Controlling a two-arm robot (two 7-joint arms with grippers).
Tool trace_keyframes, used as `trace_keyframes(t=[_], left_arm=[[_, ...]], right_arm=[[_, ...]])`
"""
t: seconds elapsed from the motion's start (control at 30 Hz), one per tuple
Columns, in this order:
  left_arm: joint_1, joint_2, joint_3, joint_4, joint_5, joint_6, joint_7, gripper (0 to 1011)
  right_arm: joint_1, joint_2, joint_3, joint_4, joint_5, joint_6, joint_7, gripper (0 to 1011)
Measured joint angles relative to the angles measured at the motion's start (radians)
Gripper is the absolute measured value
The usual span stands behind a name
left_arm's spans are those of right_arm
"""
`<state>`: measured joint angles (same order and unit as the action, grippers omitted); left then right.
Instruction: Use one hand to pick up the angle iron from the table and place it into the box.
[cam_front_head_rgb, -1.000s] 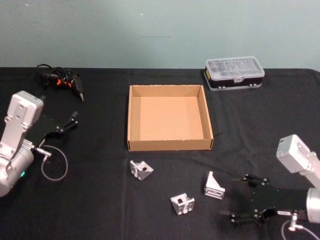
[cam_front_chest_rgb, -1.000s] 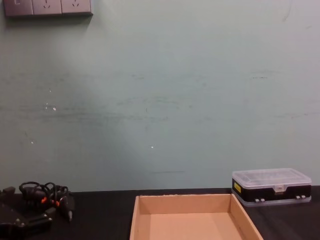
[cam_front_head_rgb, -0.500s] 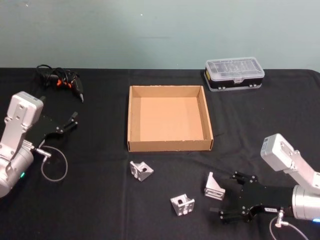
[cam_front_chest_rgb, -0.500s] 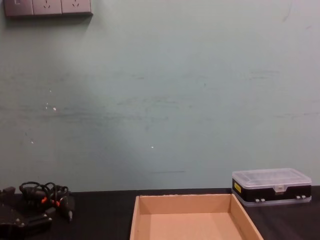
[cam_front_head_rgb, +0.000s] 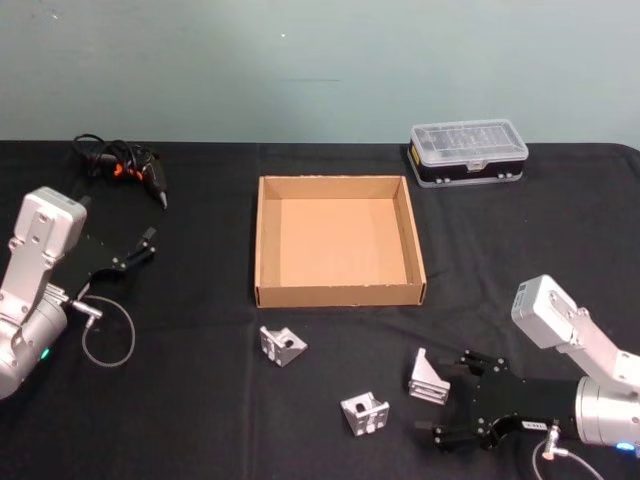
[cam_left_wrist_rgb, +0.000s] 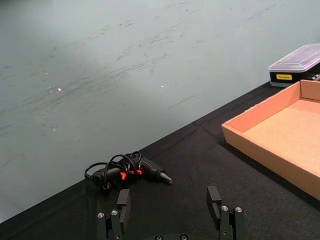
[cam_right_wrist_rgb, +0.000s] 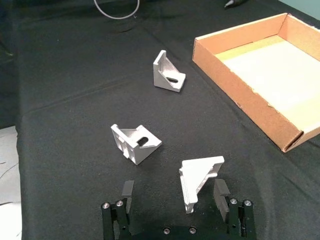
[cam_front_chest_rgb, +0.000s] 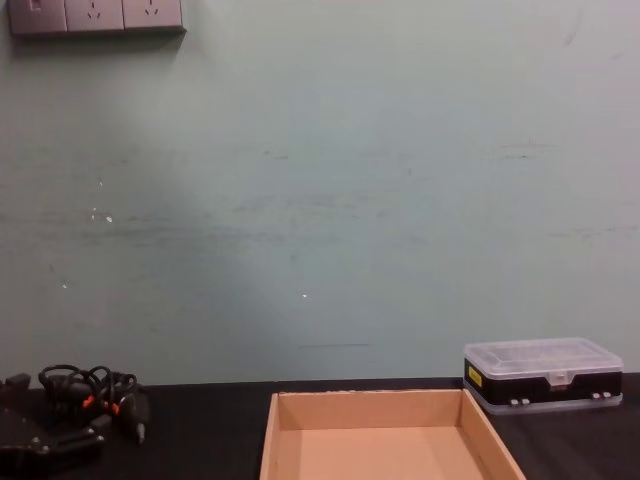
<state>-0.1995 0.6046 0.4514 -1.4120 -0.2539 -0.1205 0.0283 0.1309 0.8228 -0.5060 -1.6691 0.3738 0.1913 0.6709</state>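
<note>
Three silver angle irons lie on the black table (cam_front_head_rgb: 190, 410) in front of the box (cam_front_head_rgb: 340, 294): one at the left (cam_front_head_rgb: 282, 345), one in the middle (cam_front_head_rgb: 364, 412), one at the right (cam_front_head_rgb: 429, 374). My right gripper (cam_front_head_rgb: 452, 398) is open, low over the table, right beside the right-hand angle iron. In the right wrist view that angle iron (cam_right_wrist_rgb: 200, 179) lies between the open fingers (cam_right_wrist_rgb: 220, 192), nearer one of them, not gripped. The tan box (cam_right_wrist_rgb: 240, 95) is empty. My left gripper (cam_front_head_rgb: 135, 250) stands open and idle at the far left.
A black case with a clear lid (cam_front_head_rgb: 468, 150) sits behind the box at the right. A black tool with a coiled cable (cam_front_head_rgb: 125, 165) lies at the back left. A loose wire loop (cam_front_head_rgb: 108, 340) lies by the left arm.
My right arm has slid left along the table's front, bringing its open fingers up to and around the right-hand angle iron. The left arm and all three angle irons have stayed in place.
</note>
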Motion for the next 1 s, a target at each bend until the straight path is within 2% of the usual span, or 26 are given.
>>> trace_keyframes(t=[0.13, 0.3, 0.4, 0.6, 0.63, 0.73, 0.77, 1.0], left_arm=[[0.000, 0.000, 0.000, 0.000, 0.000, 0.000, 0.000, 1000], [0.000, 0.000, 0.000, 0.000, 0.000, 0.000, 0.000, 1000], [0.000, 0.000, 0.000, 0.000, 0.000, 0.000, 0.000, 1000], [0.000, 0.000, 0.000, 0.000, 0.000, 0.000, 0.000, 1000], [0.000, 0.000, 0.000, 0.000, 0.000, 0.000, 0.000, 1000], [0.000, 0.000, 0.000, 0.000, 0.000, 0.000, 0.000, 1000], [0.000, 0.000, 0.000, 0.000, 0.000, 0.000, 0.000, 1000], [0.000, 0.000, 0.000, 0.000, 0.000, 0.000, 0.000, 1000]], right_arm=[[0.001, -0.004, -0.003, 0.006, -0.004, -0.001, -0.002, 997], [0.000, -0.008, -0.004, 0.010, -0.006, -0.002, -0.009, 906], [-0.003, -0.009, -0.002, 0.011, -0.006, -0.004, -0.012, 799], [-0.009, -0.009, 0.004, 0.009, -0.006, -0.005, -0.018, 650], [-0.012, -0.009, 0.006, 0.008, -0.006, -0.007, -0.020, 592], [-0.015, -0.009, 0.008, 0.008, -0.006, -0.008, -0.023, 536], [-0.018, -0.010, 0.009, 0.008, -0.006, -0.008, -0.024, 463], [-0.025, -0.014, 0.014, 0.009, -0.005, -0.015, -0.026, 242]])
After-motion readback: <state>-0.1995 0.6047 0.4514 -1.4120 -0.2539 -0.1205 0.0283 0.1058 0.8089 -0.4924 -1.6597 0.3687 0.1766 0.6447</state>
